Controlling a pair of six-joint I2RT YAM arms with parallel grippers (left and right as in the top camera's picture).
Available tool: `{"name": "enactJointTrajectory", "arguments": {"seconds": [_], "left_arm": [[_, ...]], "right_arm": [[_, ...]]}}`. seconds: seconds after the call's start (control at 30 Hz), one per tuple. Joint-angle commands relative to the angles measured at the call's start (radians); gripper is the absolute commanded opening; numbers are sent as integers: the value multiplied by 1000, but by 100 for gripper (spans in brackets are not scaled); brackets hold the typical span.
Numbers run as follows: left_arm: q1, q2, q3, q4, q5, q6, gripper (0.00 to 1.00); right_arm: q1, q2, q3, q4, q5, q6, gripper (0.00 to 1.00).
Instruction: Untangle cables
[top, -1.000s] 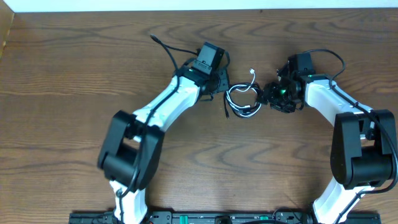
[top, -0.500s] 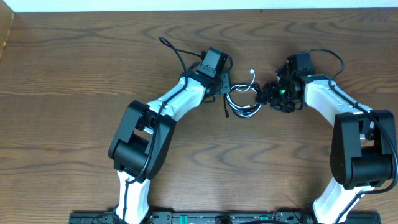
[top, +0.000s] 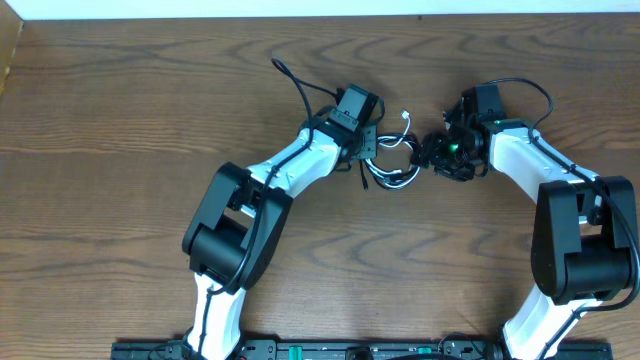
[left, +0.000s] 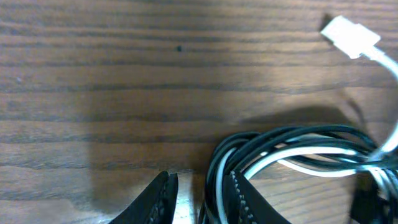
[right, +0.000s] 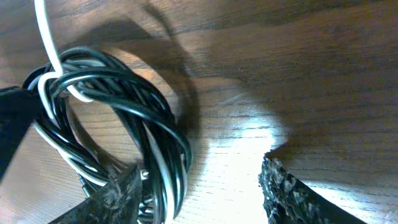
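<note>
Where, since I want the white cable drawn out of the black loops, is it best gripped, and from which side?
Probably the free tail of the white cable, just behind its plug. That end lies alone on bare table, clear of the black loops, so come down from above on the coil's far side, closing across the cord.

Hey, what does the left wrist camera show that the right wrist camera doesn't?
Only the left wrist view: a white plug lying on the table, clear of the coiled cables, and the left gripper, its jaws narrowly parted astride strands at the coil's edge.

Only the right wrist view: the coil's whole loop with bare wood in its middle, a white cord running up out of frame, and the right gripper, jaws wide, with the coil by one finger.

Both: the same bundle of black and white cables on the wooden table.
</note>
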Motion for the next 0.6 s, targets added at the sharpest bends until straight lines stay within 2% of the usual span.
{"name": "enactJointTrajectory", "arguments": {"seconds": [0.0, 0.2, 0.43, 0.53, 0.57], "left_arm": [[-9, 45, 5, -10, -19, 20, 28], [-47, 68, 5, -32, -44, 24, 25], [-85, 68, 5, -134, -319, -43, 19], [-88, 68, 5, -133, -334, -58, 8], [-89, 68, 5, -134, -332, -60, 7]], "right_arm": [[7, 13, -4, -5, 21, -14, 59], [7, 13, -4, -4, 24, -14, 59], [7, 13, -4, -4, 25, -14, 59], [7, 13, -4, -5, 24, -13, 59], [7, 13, -4, -5, 24, -14, 59]]}}
